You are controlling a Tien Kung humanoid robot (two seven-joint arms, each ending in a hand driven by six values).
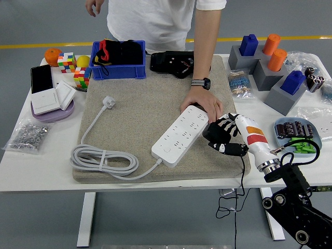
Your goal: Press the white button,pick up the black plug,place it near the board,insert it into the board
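A white power strip [180, 134] lies diagonally on the beige mat [140, 109]. Its white cable [98, 158] is coiled at the mat's left, ending in a white plug [108, 101]. A person's hand [203, 106] rests on the strip's far right end. My right hand [222, 136] is shut on the black plug [212, 133], held just right of the strip's near-right side, close to the person's hand. The plug's black cord [241, 176] hangs off the table's front edge. My left hand is out of view.
A blue bin [118, 59] and a black device [174, 63] stand at the back. Rubik's cubes [67, 62], a phone [41, 78] and switch panels [52, 97] are at left. Grey blocks [270, 62] with blue and orange pegs and a blue tray [295, 136] are at right.
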